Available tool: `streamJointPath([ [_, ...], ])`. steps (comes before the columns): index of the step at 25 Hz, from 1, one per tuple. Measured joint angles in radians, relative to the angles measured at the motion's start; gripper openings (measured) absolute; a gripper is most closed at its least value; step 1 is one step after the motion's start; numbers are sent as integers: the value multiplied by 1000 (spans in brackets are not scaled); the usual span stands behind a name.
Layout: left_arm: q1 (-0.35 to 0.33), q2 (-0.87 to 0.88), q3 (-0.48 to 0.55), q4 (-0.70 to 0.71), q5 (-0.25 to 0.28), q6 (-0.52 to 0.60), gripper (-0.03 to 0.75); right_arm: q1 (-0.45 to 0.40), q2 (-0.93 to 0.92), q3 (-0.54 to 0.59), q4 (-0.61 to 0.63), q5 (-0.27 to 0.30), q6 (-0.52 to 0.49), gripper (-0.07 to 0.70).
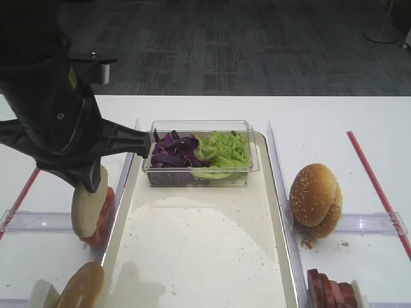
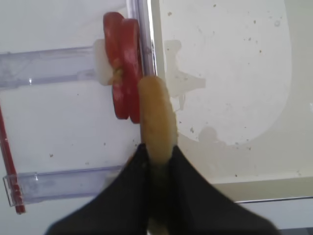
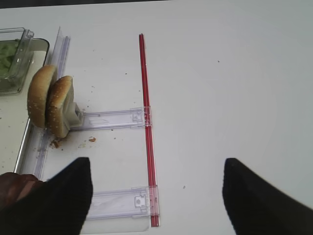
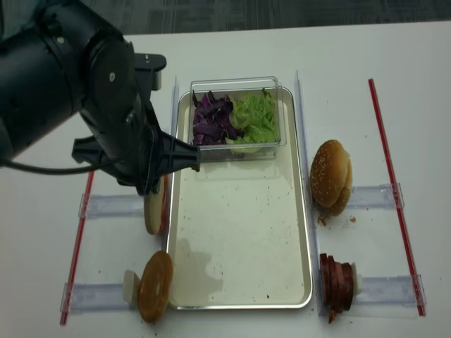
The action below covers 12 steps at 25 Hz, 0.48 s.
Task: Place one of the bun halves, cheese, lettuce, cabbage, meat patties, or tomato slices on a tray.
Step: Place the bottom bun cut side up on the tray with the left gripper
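Because your left jaws [image 2: 156, 152] are clamped edge-on across a bun half [image 2: 156, 117], it hangs upright just beside the tomato slices [image 2: 122, 93], left of the tray [image 2: 234, 161], so it can tip flat there. Your right jaws [image 3: 156, 196] stand apart, holding nothing, over the surface [image 3: 220, 98].

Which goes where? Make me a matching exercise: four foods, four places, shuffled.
1. bun half
2. cabbage
3. patties
4. sesame buns

A. in the clear box
B. right of the tray, front corner
C. in the left claw
D. right of the tray, midway along

Pairs: 1-C, 2-A, 3-B, 4-D
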Motion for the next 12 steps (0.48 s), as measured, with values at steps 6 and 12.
streamJointPath([
  [6,12,76,-88,-15,-11,41,32,0,0,0,0,0,0,571],
  [12,28,114,-135,-57,-6,73,32,0,0,0,0,0,0,571],
])
